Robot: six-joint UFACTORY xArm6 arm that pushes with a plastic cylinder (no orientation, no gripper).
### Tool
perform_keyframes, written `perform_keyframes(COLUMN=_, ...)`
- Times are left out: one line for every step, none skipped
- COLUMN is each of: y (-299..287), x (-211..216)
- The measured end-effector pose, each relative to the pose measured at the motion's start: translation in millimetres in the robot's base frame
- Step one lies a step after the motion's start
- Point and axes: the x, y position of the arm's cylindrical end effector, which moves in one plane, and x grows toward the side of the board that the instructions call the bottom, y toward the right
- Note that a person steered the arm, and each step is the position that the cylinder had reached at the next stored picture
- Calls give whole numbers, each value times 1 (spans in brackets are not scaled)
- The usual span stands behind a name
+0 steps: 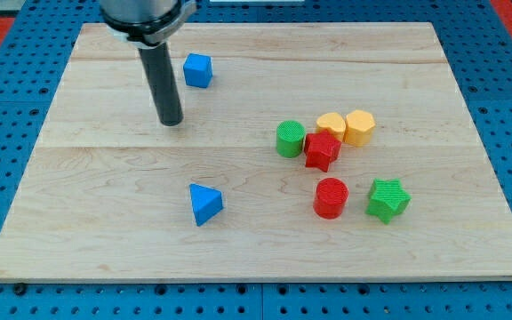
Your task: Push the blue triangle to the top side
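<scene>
The blue triangle point(205, 204) lies on the wooden board point(105, 231), left of centre toward the view's bottom. My tip point(171, 122) stands above it in the view and a little to the left, well apart from it. A blue cube-like block point(198, 69) sits near the view's top, just right of the rod and up from my tip.
A cluster sits right of centre: a green cylinder point(291, 139), a red star-like block point(322, 151), a yellow heart-like block point(331, 124) and a yellow hexagon point(359, 127). Below them lie a red cylinder point(331, 197) and a green star point(388, 199).
</scene>
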Motion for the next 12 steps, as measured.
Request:
perform_keyframes(y=29, x=24)
perform_keyframes(y=68, x=76)
perform_keyframes(y=130, x=88)
perform_keyframes(y=121, x=151)
perform_keyframes(y=62, x=152)
perform_keyframes(y=28, x=126)
perform_keyframes(y=8, x=139)
perform_keyframes(y=-24, x=140)
perform_keyframes(y=11, x=135)
perform_keyframes(y=56, x=127)
perform_keyframes(y=-13, x=110)
perform_keyframes(y=18, x=117)
